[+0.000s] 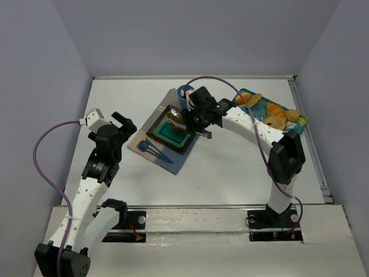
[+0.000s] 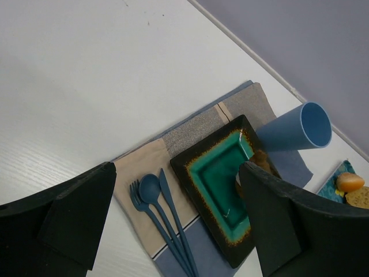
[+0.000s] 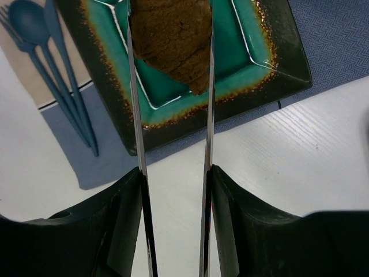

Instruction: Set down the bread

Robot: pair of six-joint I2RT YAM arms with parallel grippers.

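My right gripper is shut on a pair of metal tongs. The tongs' blades pinch a brown piece of bread. The bread hangs over the teal inside of the dark-rimmed rectangular plate, at or just above its surface; I cannot tell whether it touches. The plate also shows in the left wrist view. My left gripper is open and empty. It hovers left of the placemat.
The plate lies on a beige and blue placemat with a blue fork, spoon and knife. A blue cup stands behind the plate. A blue tray with more pastries is at the back right.
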